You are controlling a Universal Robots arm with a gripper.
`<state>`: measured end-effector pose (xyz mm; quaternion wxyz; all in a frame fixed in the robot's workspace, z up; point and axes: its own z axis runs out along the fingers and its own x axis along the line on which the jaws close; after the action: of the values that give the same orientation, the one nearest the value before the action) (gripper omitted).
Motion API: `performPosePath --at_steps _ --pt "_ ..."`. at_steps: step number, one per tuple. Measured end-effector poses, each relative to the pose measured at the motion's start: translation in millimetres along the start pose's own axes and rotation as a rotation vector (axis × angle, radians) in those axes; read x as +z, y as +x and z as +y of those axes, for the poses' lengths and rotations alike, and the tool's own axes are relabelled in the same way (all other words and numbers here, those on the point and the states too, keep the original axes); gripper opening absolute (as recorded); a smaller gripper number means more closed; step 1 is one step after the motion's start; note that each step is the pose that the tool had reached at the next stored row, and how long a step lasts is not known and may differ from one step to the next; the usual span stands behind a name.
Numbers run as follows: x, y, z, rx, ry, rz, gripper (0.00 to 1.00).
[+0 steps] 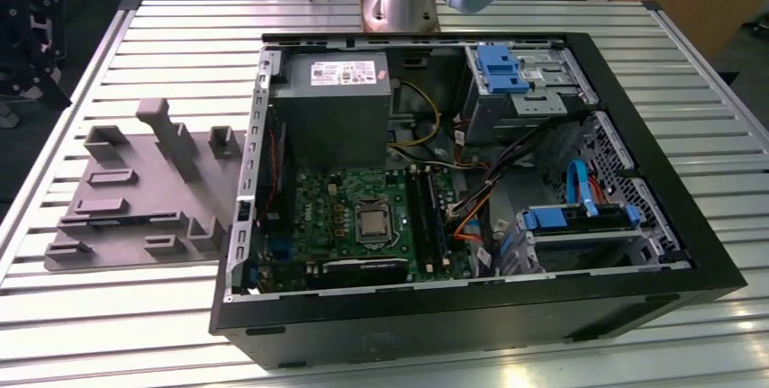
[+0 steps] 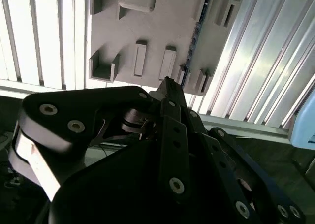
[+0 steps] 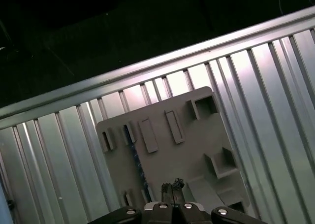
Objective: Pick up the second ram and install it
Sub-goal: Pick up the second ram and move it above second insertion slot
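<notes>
The second ram point(image 3: 136, 161) is a thin dark blue strip standing on edge in a long slot of the grey holder block point(image 3: 192, 145), between small brackets. In the second wrist view the ram point(image 2: 196, 34) runs along the holder block point(image 2: 162, 22) near its edge. My gripper point(image 3: 172, 185) hangs well above the block, a little to one side of the ram, its two black fingertips pressed together with nothing between them. The black linkages and the joined tip of the gripper point(image 2: 167, 82) stand in the foreground of the second wrist view.
In the exterior view the holder block point(image 1: 132, 190) lies on the slatted metal table point(image 1: 144, 316) at the view's left. Beside it is the open computer case point(image 1: 709, 262), with the green motherboard point(image 1: 360, 217), black memory slots point(image 1: 420, 212), cables and blue drive brackets point(image 1: 565, 219).
</notes>
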<state>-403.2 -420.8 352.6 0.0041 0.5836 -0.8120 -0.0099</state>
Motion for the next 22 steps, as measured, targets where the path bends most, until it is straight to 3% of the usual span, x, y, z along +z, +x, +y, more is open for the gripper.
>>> performPosePath --at_steps 6,13,20,22 --pt "0.0 0.0 0.0 -0.009 -0.0001 0.0002 0.11" --pt "1.5 0.1 0.0 -0.131 -0.0006 0.0026 0.11" --pt "5.5 3.4 0.4 -0.173 -0.0016 0.0037 0.11" --pt "7.6 4.5 2.5 -0.182 -0.0017 0.004 0.16"
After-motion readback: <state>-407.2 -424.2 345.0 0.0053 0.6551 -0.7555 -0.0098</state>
